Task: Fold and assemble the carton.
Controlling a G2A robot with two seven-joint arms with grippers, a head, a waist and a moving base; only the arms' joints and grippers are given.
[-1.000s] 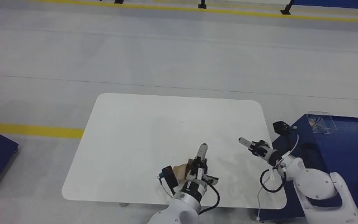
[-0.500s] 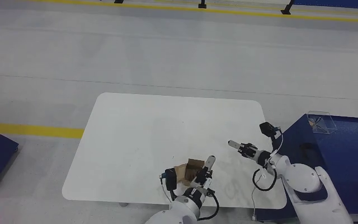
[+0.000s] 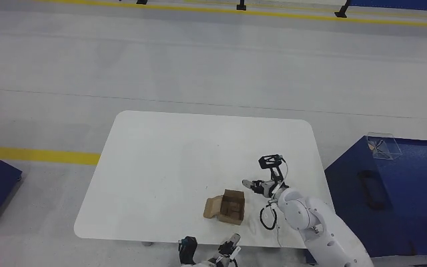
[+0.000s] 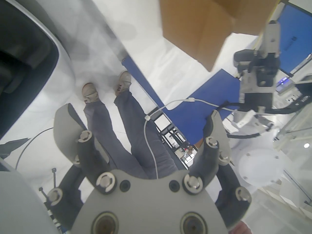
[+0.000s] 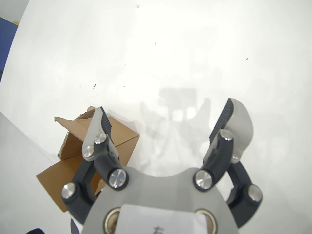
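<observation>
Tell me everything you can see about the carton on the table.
The carton is a small brown cardboard box, only partly assembled: its top is open, with flaps splayed outward. It stands free on the white table, near the front edge. Nothing grips it; the open right gripper hovers just beside it.

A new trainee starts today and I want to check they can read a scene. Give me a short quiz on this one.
1. True or false: the right end effector grips the carton.
2. The carton sits on the table: A) near the robot's edge, B) near the far edge, C) at a far corner.
3. Fill in: the left end effector is ___ (open or shut).
Key: 1 false, it is open and empty; 2 A; 3 open.
</observation>
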